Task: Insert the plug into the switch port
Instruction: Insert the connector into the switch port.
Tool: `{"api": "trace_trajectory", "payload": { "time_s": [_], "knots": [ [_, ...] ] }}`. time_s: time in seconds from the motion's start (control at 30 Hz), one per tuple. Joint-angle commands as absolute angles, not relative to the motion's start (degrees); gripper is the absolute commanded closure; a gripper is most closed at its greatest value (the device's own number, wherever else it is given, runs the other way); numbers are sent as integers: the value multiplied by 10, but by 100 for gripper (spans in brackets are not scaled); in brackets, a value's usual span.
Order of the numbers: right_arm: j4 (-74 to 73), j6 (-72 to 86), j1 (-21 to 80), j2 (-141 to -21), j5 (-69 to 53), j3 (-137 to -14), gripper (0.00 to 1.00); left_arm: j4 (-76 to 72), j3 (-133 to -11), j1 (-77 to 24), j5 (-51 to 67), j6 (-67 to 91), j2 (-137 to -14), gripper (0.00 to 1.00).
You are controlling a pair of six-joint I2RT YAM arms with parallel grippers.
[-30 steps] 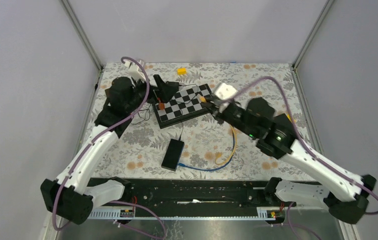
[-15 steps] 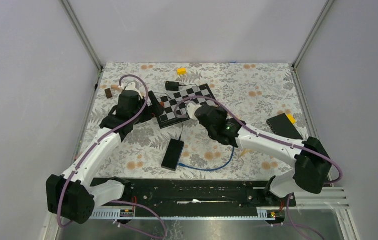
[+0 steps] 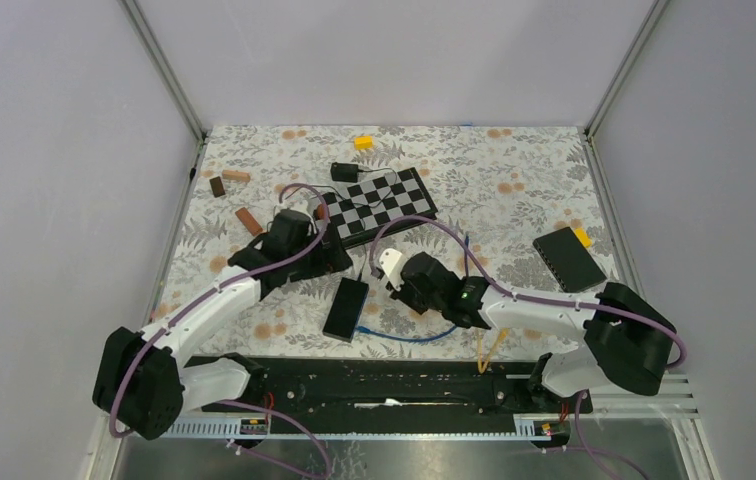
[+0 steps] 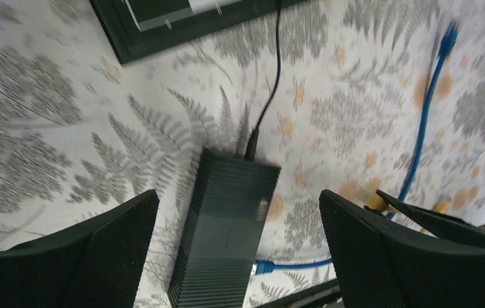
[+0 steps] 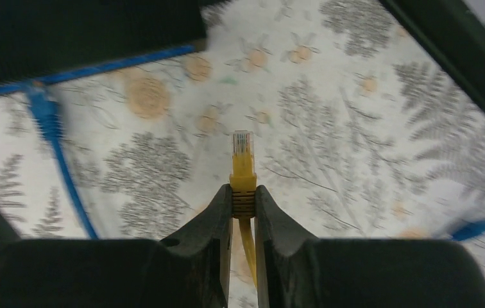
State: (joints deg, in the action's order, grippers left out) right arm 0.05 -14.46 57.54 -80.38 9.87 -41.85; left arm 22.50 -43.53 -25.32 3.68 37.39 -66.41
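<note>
Right gripper: jaws pinched on the yellow cable just behind the yellow plug; plug stands proud of the fingertips, clear tip forward, over the patterned table, touching nothing. Switch: flat on the table just to this gripper's left, apart from the plug; blue cable already seated in its long right side; black power lead entering its far end; port face itself not legible. Left gripper: jaws wide, nothing held; hangs over the switch, one finger to each side, not touching it. Step in hand, by judgement: plug being carried to the port; insertion not yet begun. Next move calls for: plug turned to face the long right side beside the blue connector; levelled with a free port, clip the right way round; a straight push home; left gripper probably closing on the switch body to brace it, lest the box slide.
</note>
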Motion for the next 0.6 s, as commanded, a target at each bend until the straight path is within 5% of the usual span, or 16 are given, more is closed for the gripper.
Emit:
{"api": "trace_trajectory", "payload": {
  "time_s": [0.0, 0.57],
  "knots": [
    [105, -50, 589, -804, 2, -392, 100, 206, -400, -291, 3, 410, -642, 4],
    [318, -37, 633, -846, -19, -283, 100, 93, -274, -294, 78, 406, -607, 21]
  ]
}}
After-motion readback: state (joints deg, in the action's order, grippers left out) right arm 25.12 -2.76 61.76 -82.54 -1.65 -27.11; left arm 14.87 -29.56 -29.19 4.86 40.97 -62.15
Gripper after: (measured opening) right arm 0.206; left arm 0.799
